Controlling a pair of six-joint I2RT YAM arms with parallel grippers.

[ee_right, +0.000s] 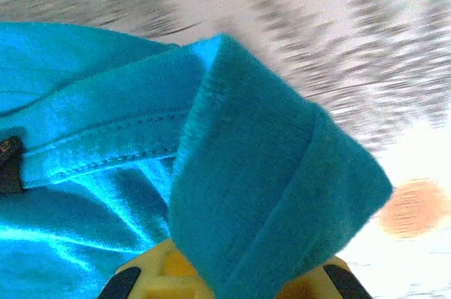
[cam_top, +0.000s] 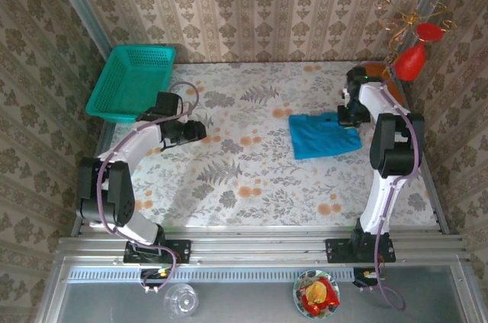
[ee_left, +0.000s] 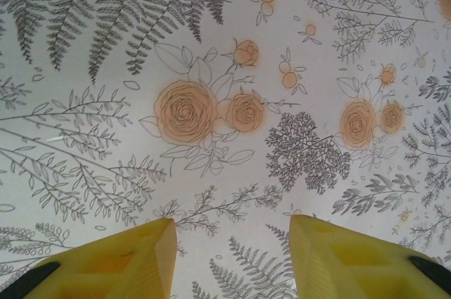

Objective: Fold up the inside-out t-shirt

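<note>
1. Teal cloth of the shirt point(ee_right: 268, 193) hangs right at the right wrist lens. A thick fold comes up out of the right fingers point(ee_right: 158, 271), which are closed on it.
2. From above, you see the shirt as a compact, roughly square bundle at about 3 o'clock on the desk point(cam_top: 252, 178). The right fingers sit at its far right corner.
3. Your left fingers point(ee_left: 120, 264) stand apart with nothing between them. They hover over bare floral desk at about 9 o'clock, well apart from the shirt.
4. Going by that small bundle, most of the folding looks done. What seems left for you is to lay the pinched fold down, let go, and perhaps square the uneven far edge.
5. Mind the edges: the shirt lies near the desk's right edge, with the right arm between it and the wall. A red ornament point(cam_top: 412, 56) stands at 2 o'clock, so you have little room on that side.
6. Your open room is toward the desk's centre and 6 o'clock. The basket point(cam_top: 131, 83) at 10 o'clock is well apart from the shirt.
</note>
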